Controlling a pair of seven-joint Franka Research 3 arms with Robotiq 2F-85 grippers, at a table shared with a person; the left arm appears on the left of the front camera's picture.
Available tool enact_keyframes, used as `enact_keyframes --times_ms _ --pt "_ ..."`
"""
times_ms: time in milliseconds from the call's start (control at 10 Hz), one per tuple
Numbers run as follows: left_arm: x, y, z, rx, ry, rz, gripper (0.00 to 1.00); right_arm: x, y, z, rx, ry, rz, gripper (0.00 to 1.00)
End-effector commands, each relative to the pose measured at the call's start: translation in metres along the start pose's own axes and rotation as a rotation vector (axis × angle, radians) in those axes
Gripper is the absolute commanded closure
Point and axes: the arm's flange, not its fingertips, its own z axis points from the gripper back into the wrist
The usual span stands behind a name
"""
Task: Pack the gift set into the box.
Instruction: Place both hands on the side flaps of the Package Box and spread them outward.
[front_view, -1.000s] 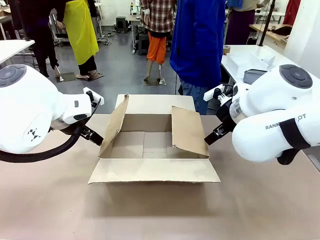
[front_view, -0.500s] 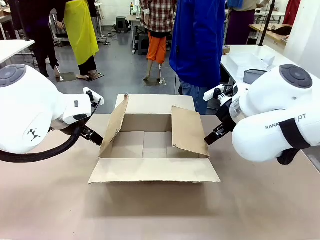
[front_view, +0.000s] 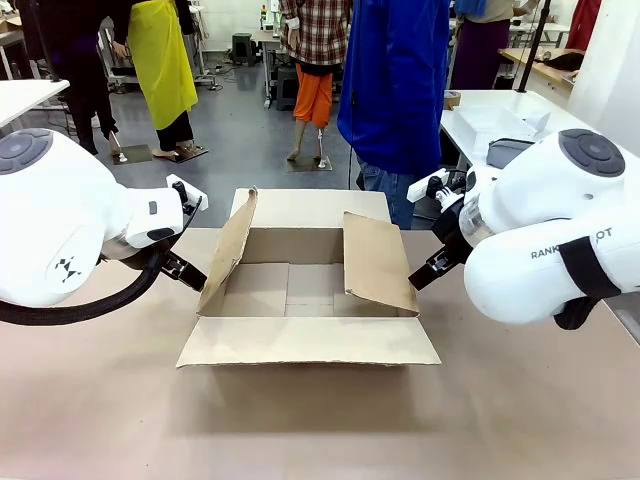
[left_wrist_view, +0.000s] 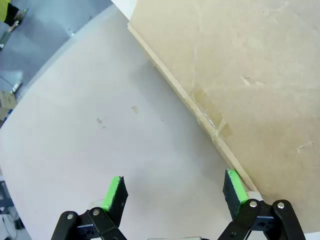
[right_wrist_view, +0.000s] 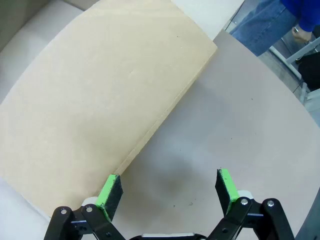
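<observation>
Box (front_view: 310, 290): open at mid-table (front_view: 520, 400), brown corrugated card, matte, four flaps spread. The 12 and 6 o'clock flaps lie flat; the side flaps stand tilted.

Left gripper (left_wrist_view: 173, 190): at the box's 9 o'clock, jaws wide apart, holding nothing. Its 5 o'clock pad (left_wrist_view: 235, 186) is at the card edge, contact unclear. The other pad is over bare table. A clear tape strip (left_wrist_view: 210, 117) crosses that edge.

Right gripper (right_wrist_view: 167, 187): at the box's 3 o'clock, spread wide, empty. Its 7 o'clock pad (right_wrist_view: 109, 191) is at the flap edge; the other is over smooth grey tabletop.
</observation>
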Motion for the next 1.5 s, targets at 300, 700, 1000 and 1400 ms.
enact_keyframes --times_ms 300,700,1000,1400 --pt "-0.013 0.012 0.048 -0.063 -0.017 -0.018 0.00 0.004 -0.020 0.055 0.035 0.020 -0.067 0.00" --pt "-0.073 0.083 0.152 -0.372 -0.206 0.016 0.00 -0.022 -0.112 0.171 0.319 0.009 -0.500 0.00" --pt "-0.146 0.181 0.164 -0.635 -0.458 0.401 0.00 -0.077 -0.198 0.220 0.578 -0.196 -0.949 0.00" --pt "-0.196 0.232 0.129 -0.819 -0.489 0.909 0.00 -0.160 -0.236 0.190 0.757 -0.320 -1.207 0.00"
